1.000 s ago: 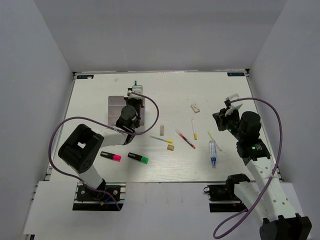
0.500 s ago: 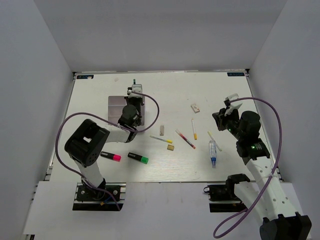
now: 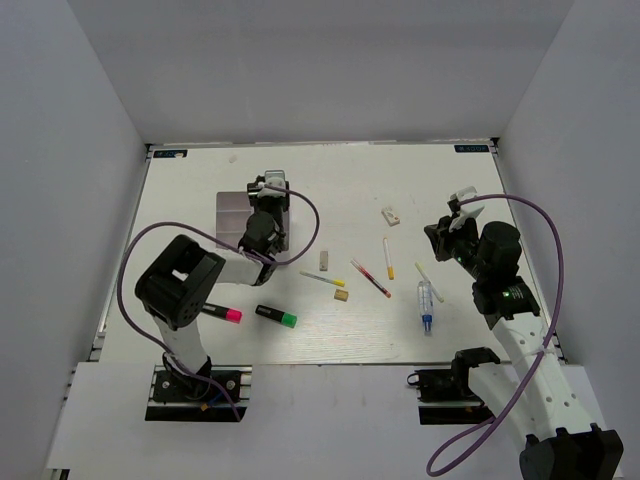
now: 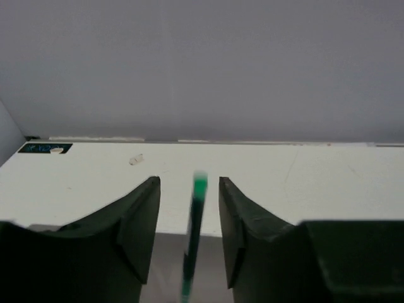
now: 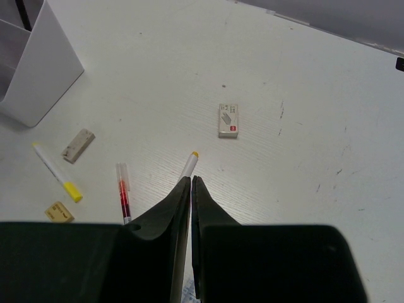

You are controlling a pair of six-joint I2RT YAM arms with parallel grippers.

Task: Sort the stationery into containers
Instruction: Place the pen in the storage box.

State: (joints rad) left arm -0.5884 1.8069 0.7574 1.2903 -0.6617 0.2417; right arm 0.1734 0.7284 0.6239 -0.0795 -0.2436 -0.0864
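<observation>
My left gripper (image 3: 269,184) hangs over the far side of the white organizer box (image 3: 232,208). In the left wrist view its jaws (image 4: 188,181) stand apart, and a blurred teal pen (image 4: 192,240) stands between them, touching neither. My right gripper (image 3: 461,204) is shut and empty above the table's right side. In the right wrist view (image 5: 190,180) it is over a white pen with a yellow tip (image 5: 190,164). Loose on the table lie a pink highlighter (image 3: 222,313), a green highlighter (image 3: 276,317), a red pen (image 3: 370,278) and a clear blue-tipped tube (image 3: 426,303).
Two beige erasers (image 3: 324,260) (image 3: 342,295), a yellow-capped pen (image 3: 323,279) and a white eraser with a red label (image 3: 390,215) lie mid-table. The box's corner (image 5: 35,69) shows at the right wrist view's upper left. Grey walls close in three sides.
The left arm's elbow has swung right and its wrist has shifted slightly over the box. The teal tip beyond its fingers no longer shows from above. The right arm has not moved.
</observation>
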